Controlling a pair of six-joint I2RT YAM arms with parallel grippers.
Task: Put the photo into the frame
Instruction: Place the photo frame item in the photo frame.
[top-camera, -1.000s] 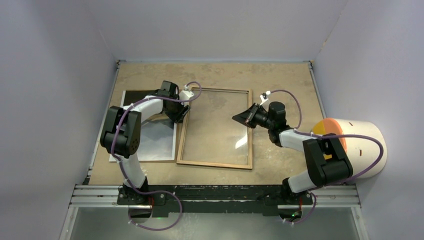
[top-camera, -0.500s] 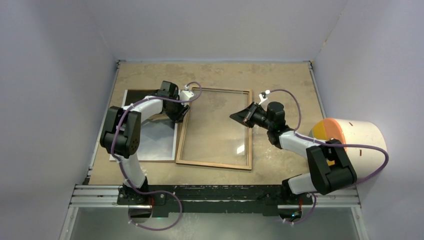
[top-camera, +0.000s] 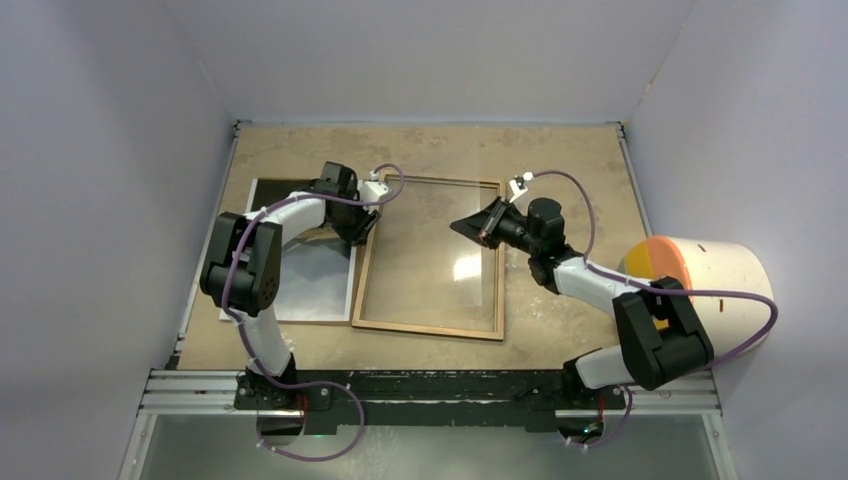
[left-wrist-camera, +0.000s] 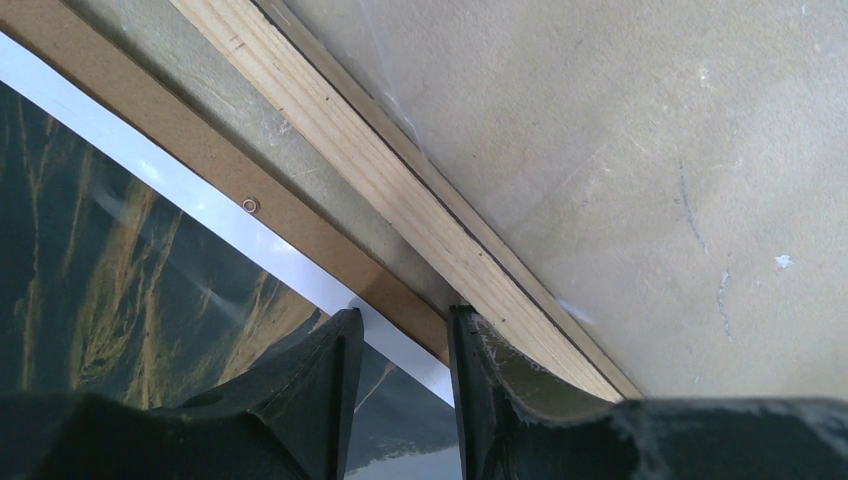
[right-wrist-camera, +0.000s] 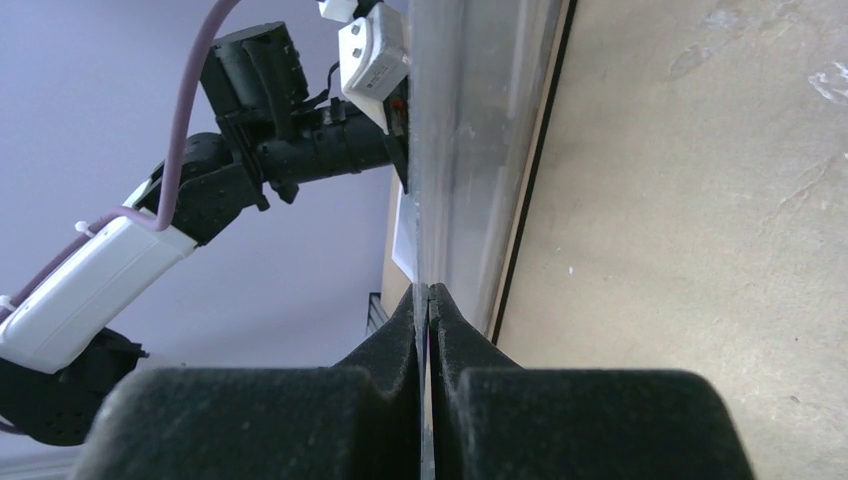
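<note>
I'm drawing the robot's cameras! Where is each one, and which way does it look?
Top external: high behind the arms, looking down at the table; both arms, the frame and the photo show.
Left wrist: on that wrist, facing down past the open left gripper at the photo's edge, the backing board and the frame's rim.
Right wrist: on that wrist, facing across the table along the right gripper, shut on the clear pane; the left arm beyond.
Shared: top and left wrist show the photo beside the frame.

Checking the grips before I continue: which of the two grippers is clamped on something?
The right gripper: its fingers meet on the clear pane. The left gripper shows a gap between its fingers, over the photo.
</note>
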